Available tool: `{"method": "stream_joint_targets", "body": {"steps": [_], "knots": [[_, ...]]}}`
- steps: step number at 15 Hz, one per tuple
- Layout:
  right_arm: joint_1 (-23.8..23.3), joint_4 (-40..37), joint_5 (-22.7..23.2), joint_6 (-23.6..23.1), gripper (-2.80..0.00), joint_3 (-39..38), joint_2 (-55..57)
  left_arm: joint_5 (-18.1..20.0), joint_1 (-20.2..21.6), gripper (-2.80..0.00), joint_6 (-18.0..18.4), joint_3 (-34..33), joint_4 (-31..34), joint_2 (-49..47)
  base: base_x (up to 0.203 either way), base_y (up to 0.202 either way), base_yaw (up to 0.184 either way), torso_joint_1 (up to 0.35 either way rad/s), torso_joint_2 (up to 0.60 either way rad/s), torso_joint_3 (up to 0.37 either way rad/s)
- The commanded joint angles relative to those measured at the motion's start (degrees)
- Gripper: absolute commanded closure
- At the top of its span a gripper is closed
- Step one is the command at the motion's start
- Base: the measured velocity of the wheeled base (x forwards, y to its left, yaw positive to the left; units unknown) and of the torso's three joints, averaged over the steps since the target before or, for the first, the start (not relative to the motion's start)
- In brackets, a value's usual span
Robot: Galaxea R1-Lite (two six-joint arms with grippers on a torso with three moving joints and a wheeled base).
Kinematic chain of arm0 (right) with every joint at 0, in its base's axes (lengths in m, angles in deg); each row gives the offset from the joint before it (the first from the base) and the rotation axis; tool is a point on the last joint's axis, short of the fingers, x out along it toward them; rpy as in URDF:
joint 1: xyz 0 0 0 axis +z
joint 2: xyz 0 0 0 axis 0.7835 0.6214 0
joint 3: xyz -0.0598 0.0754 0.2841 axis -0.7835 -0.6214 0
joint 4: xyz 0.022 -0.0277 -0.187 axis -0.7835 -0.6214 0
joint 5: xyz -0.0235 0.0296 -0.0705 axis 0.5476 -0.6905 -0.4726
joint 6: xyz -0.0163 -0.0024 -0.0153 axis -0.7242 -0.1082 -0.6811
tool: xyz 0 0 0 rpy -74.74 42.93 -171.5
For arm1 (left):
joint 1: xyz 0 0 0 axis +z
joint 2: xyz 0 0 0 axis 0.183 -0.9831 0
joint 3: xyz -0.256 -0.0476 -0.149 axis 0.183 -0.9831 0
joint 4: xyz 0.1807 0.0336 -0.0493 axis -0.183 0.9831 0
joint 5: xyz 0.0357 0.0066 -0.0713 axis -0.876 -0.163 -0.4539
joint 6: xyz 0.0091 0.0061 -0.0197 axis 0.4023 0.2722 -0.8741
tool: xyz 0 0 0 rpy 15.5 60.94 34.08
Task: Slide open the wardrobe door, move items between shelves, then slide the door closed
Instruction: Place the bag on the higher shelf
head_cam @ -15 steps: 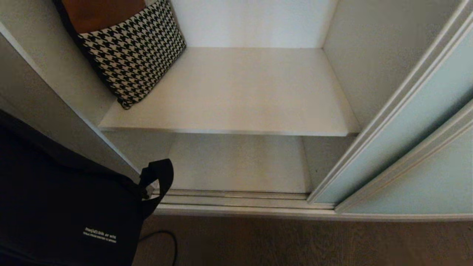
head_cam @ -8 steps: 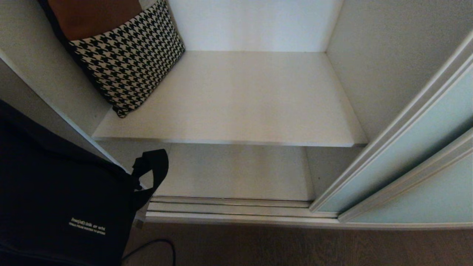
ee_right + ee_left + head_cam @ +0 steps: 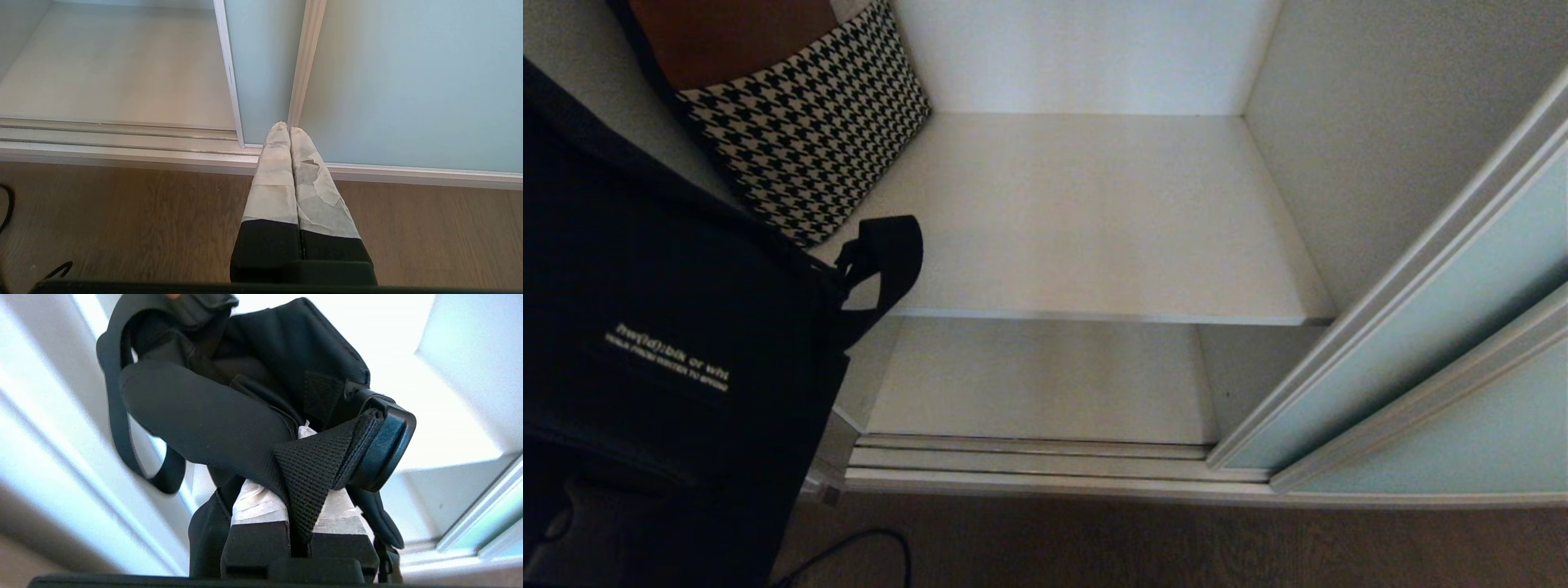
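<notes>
your left gripper (image 3: 300, 516) is clamping the black bag (image 3: 662, 343)'s strap (image 3: 314, 469) beside the upper shelf (image 3: 1094, 220); swinging could be snagging its edge.

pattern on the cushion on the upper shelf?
Black-and-white houndstooth on the cushion, with a plain brown upper part; clearest in the head view.

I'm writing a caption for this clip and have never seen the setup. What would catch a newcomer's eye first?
A big black bag with small white lettering fills the left of the head view, hanging by its strap from the shut left gripper in front of the open wardrobe. Behind it, a black-and-white houndstooth cushion leans in the back left corner of the white shelf. The pale blue-green sliding door stands pushed to the right.
</notes>
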Motion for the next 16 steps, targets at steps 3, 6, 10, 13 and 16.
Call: {"method": "stream_joint_targets", "body": {"steps": [3, 6, 10, 13, 16], "knots": [[0.01, 0.00, -0.02, 0.01, 0.00, -0.08, 0.02, 2.03, -0.02, 0.00, -0.51, 12.66, 0.10, -15.11, 0.000, 0.000, 0.000, 0.000, 0.00, 0.000], [0.01, 0.00, -0.02, 0.01, 0.00, -0.06, 0.02, 3.07, -0.32, 0.00, -2.20, 22.41, 0.05, -24.74, 0.000, 0.000, 0.000, 0.000, 0.00, 0.000], [0.01, 0.00, -0.02, 0.01, 0.00, -0.01, 0.02, 5.18, -4.59, 0.00, -2.95, 33.75, -0.10, -36.81, 0.000, 0.000, 0.000, 0.000, 0.00, 0.000], [0.01, 0.00, -0.02, 0.01, 0.00, -0.06, 0.02, 5.26, -8.64, 0.00, -1.81, 35.64, -6.19, -44.30, 0.000, 0.000, 0.000, 0.000, 0.00, 0.000], [0.01, 0.00, -0.02, 0.01, 0.00, -0.06, 0.02, 4.99, -9.29, 0.00, -2.05, 35.85, -14.44, -50.40, 0.000, 0.000, 0.000, 0.000, 0.00, 0.000]]}}
